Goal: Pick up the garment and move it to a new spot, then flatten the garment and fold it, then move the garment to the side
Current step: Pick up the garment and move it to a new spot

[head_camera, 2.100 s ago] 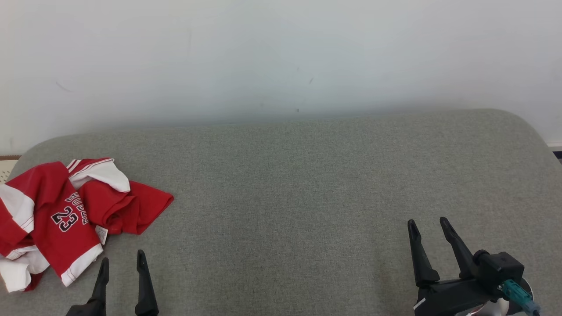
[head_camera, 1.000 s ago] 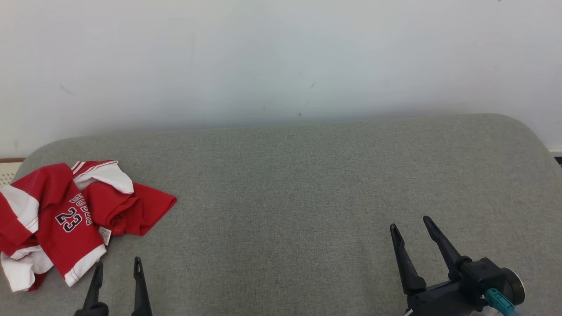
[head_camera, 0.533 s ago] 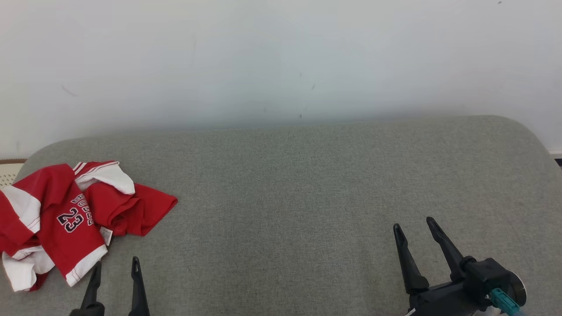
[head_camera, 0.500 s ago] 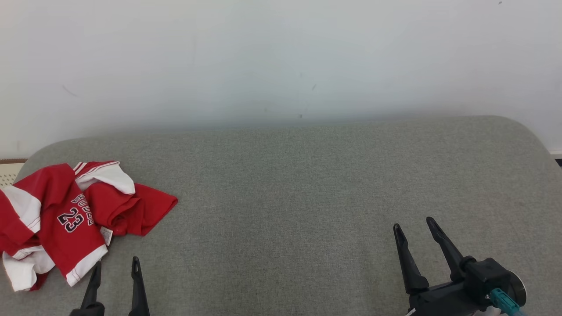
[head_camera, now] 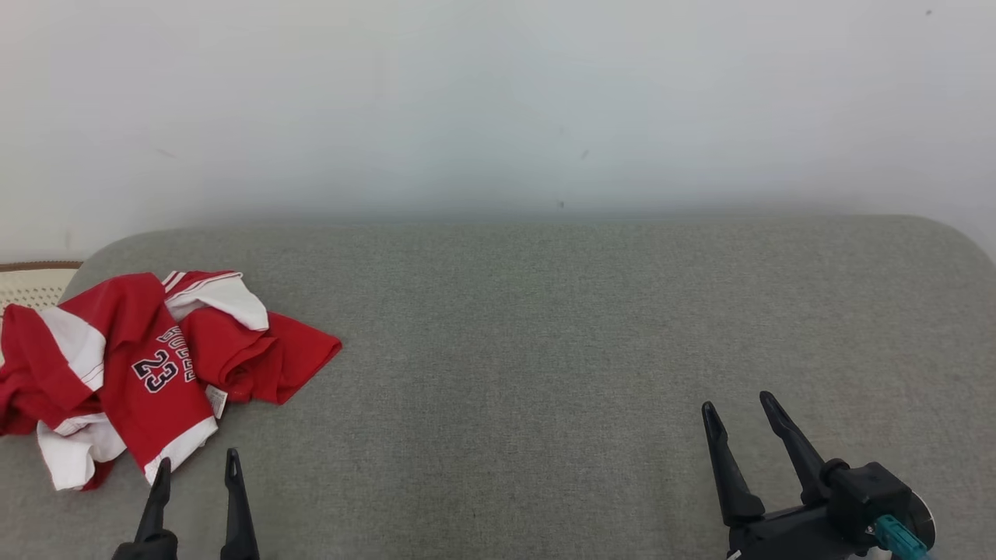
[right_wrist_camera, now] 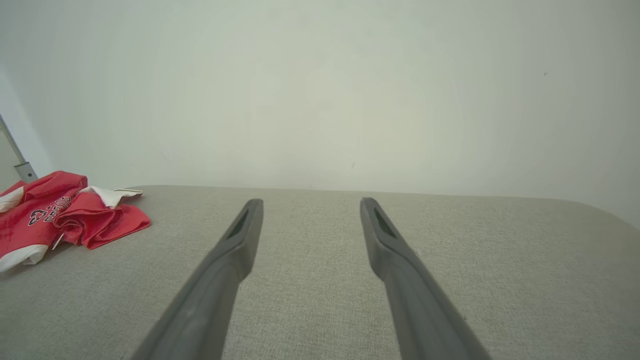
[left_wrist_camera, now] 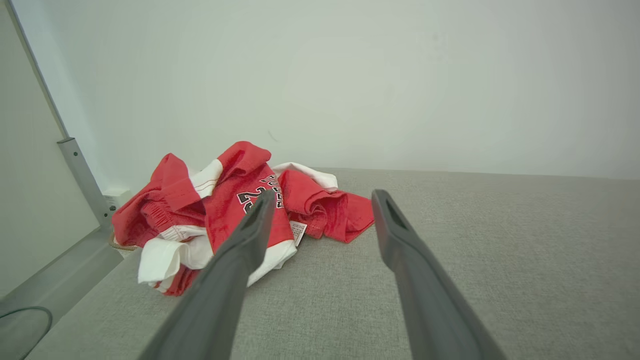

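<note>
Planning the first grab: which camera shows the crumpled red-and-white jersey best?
Head view: the crumpled red-and-white jersey lies nearly whole, unobstructed, seen from above. Left wrist view is closer, but the left claw overlaps it. Right wrist view catches part at its left edge.

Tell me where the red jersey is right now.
The red jersey lies crumpled at the left end of the grey cushion in the head view, just ahead of the left gripper and far from the right gripper.
</note>
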